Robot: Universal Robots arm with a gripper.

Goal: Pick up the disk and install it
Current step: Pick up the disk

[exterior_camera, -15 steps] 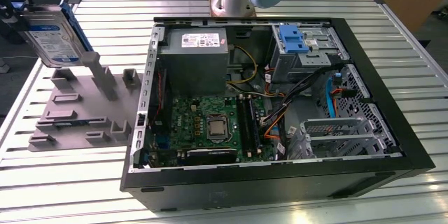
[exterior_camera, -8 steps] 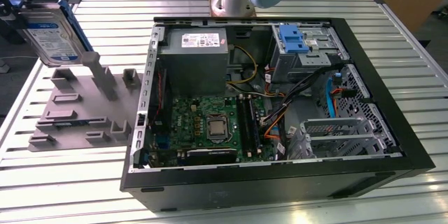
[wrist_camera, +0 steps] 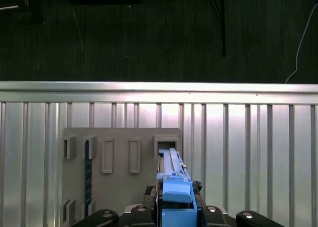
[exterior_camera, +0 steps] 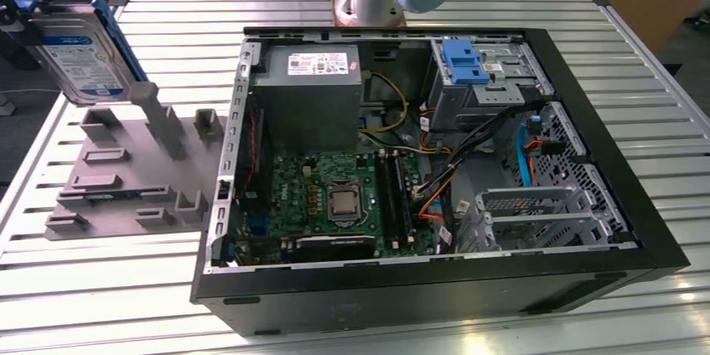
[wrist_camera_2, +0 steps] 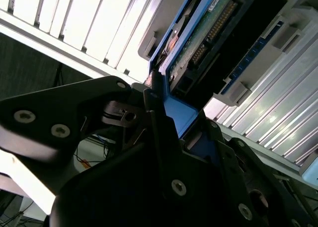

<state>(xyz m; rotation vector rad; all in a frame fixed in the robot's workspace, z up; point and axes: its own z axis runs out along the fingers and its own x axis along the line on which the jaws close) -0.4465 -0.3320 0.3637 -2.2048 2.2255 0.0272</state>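
Observation:
The disk (exterior_camera: 80, 54), a silver drive with a white-and-blue label in a blue bracket, hangs tilted above the grey fixture (exterior_camera: 122, 168) at the exterior view's left. My gripper (exterior_camera: 32, 16) is shut on its upper end. In the first wrist view the bracket's blue edge (wrist_camera: 174, 185) sits between my fingers (wrist_camera: 149, 213), above the fixture's slots (wrist_camera: 119, 155). In the second wrist view the disk's green circuit board (wrist_camera_2: 211, 26) and blue bracket (wrist_camera_2: 175, 113) run out from my black fingers (wrist_camera_2: 159, 137).
The open computer case (exterior_camera: 621, 205) lies on the slatted metal table (exterior_camera: 111, 288). Inside are the grey power supply (exterior_camera: 311, 93), the motherboard (exterior_camera: 332, 197), an upright blue bracket (exterior_camera: 461, 60) at the drive bay and loose cables (exterior_camera: 444, 155).

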